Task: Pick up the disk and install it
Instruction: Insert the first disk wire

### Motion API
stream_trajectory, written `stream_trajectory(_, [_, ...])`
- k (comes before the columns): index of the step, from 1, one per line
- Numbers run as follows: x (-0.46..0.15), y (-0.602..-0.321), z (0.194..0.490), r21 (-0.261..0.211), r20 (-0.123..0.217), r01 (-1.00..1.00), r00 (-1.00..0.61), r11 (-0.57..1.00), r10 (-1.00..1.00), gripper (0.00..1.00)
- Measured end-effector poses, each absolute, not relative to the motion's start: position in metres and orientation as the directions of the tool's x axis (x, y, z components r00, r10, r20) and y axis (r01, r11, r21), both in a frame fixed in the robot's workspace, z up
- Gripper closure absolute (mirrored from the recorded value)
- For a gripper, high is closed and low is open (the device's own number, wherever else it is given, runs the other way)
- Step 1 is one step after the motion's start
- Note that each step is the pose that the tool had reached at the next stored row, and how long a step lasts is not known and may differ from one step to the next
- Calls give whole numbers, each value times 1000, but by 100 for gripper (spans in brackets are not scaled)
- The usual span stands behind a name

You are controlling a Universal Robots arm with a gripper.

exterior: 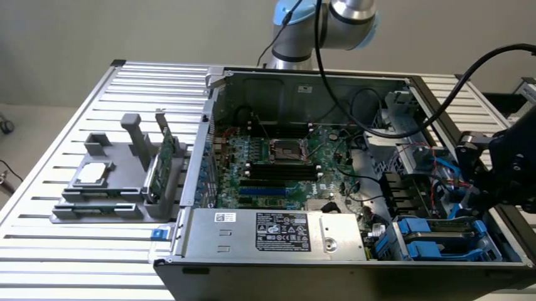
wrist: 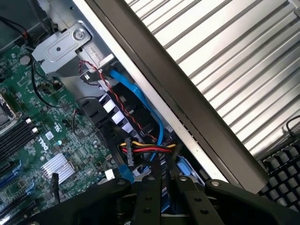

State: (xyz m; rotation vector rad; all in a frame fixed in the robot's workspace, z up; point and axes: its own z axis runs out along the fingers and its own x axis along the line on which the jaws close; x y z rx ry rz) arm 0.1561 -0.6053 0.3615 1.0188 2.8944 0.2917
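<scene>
Gripping disk [wrist: 163,199] by thin blue plastic carrier edge: black gripper [wrist: 167,179], jaws clenched on it, over drive-bay corner of open metal case [exterior: 302,91]. Wrist view adds glossy blue cable [wrist: 140,101] and finned heatsink [wrist: 57,166]. Exterior view adds ribbed aluminium table [exterior: 50,251] and grey fixture [exterior: 125,210] bearing square silver chip [exterior: 92,172].

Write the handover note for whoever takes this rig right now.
Gripper: shut on a blue-edged part between its fingers, apparently the disk.
Position: inside the open case, above the drive bay at the exterior view's right.
Done: disk picked up and carried to the case.
Left: disk not yet seated in the bay.
Elsewhere: chip and card sit on the grey holder beside the case.
</scene>
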Motion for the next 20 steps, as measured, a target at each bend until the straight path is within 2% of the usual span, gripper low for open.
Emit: stream_trajectory(20, [156, -616, 362, 208, 17, 653, -747, 728, 665, 81])
